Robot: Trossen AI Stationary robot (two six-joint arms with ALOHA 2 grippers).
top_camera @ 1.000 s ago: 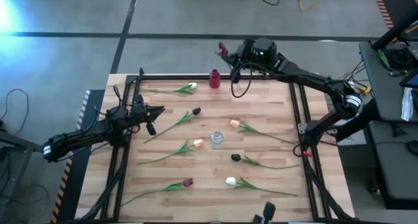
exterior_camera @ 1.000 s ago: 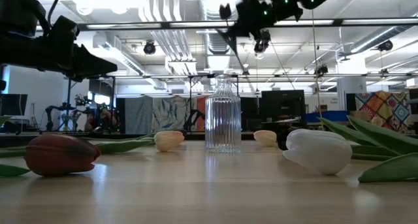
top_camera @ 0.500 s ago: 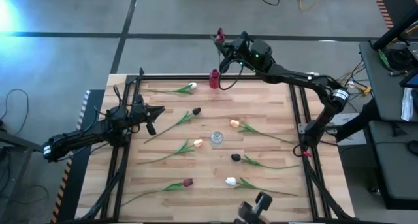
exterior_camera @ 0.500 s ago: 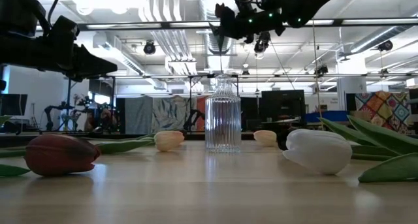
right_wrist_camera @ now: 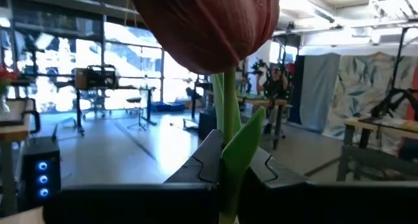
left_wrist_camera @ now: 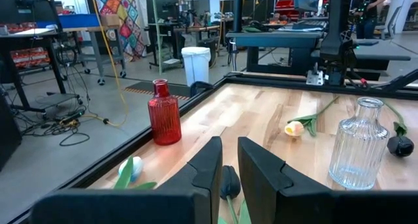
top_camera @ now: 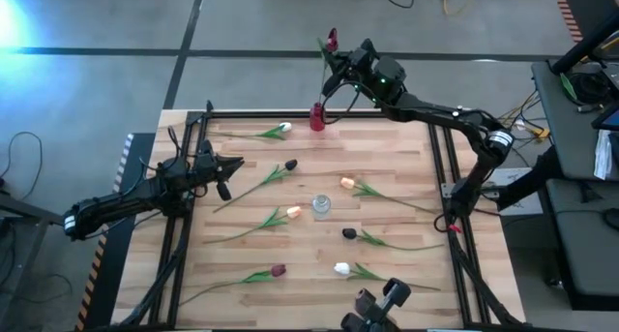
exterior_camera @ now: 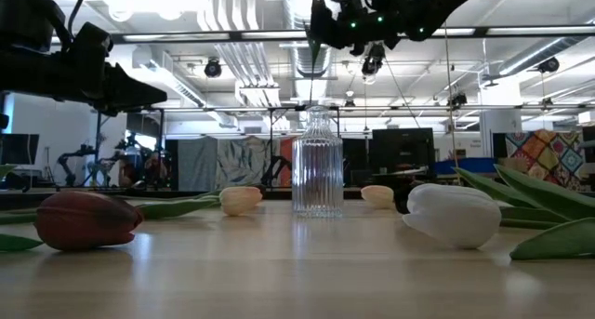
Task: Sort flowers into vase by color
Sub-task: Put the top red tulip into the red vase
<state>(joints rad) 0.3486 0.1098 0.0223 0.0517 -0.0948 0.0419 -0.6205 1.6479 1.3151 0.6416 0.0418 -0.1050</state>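
My right gripper (top_camera: 340, 78) (right_wrist_camera: 232, 155) is raised beyond the table's far edge and is shut on a dark red tulip (top_camera: 332, 39), whose head (right_wrist_camera: 209, 21) points up. The stem's lower end reaches down toward the red vase (top_camera: 317, 116) at the far edge. A clear vase (top_camera: 320, 206) (exterior_camera: 318, 163) stands mid-table. Several tulips lie flat on the wood: white (top_camera: 283, 129), dark (top_camera: 290, 165), peach (top_camera: 293, 213), peach (top_camera: 347, 183), dark (top_camera: 349, 233), maroon (top_camera: 279, 270), white (top_camera: 341, 268). My left gripper (top_camera: 232, 165) (left_wrist_camera: 230, 168) waits shut over the table's left side. My right gripper pinches the red tulip's green stem (right_wrist_camera: 228, 106) a short way below the head, with a leaf (right_wrist_camera: 243, 142) caught between the fingers too. The fingers reach in from the table's right, across the stem. The tulip is lifted clear and stands nearly upright, stem hanging below.
A black frame rail (top_camera: 319, 114) runs around the table. The red vase (left_wrist_camera: 164, 112) stands right against the far rail. A dark object (top_camera: 379, 305) sits at the near edge. Bare wood lies between the scattered tulips.
My right gripper has moved up and farther out beyond the table's far edge, and has turned. The red tulip it carries has swung from slanting to nearly upright, with its head higher and its stem's lower end nearer the vase.
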